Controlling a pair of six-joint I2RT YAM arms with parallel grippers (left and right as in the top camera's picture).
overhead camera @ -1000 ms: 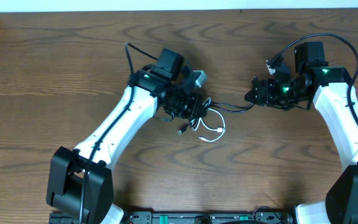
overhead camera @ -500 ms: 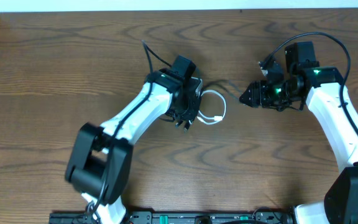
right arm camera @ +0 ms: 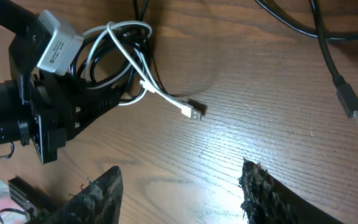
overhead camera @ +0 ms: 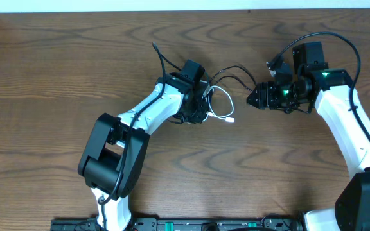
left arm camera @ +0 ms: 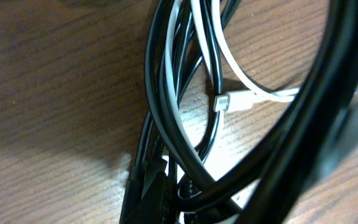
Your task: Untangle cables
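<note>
The black cable (overhead camera: 236,68) and the white cable (overhead camera: 221,102) are tangled in loose loops at the table's middle. My left gripper (overhead camera: 196,108) is shut on the bundle. In the left wrist view (left arm camera: 173,196) black strands (left arm camera: 157,74) and a white strand with its plug (left arm camera: 230,101) cross right in front of the jaws. My right gripper (overhead camera: 252,99) is open and empty, just right of the loops. In the right wrist view it (right arm camera: 179,199) hovers over bare wood. There the white plug end (right arm camera: 194,112) and a black plug end (right arm camera: 352,112) lie free on the table.
The wooden table (overhead camera: 56,77) has a white wall along its far edge. The thicker black robot wire (overhead camera: 339,40) arcs over my right arm. Another robot wire (overhead camera: 159,58) sticks up behind my left wrist.
My left gripper has moved down with the bundle. The black cable, earlier stretched toward my right gripper, now lies in a slack arc. The right gripper shifted slightly left.
</note>
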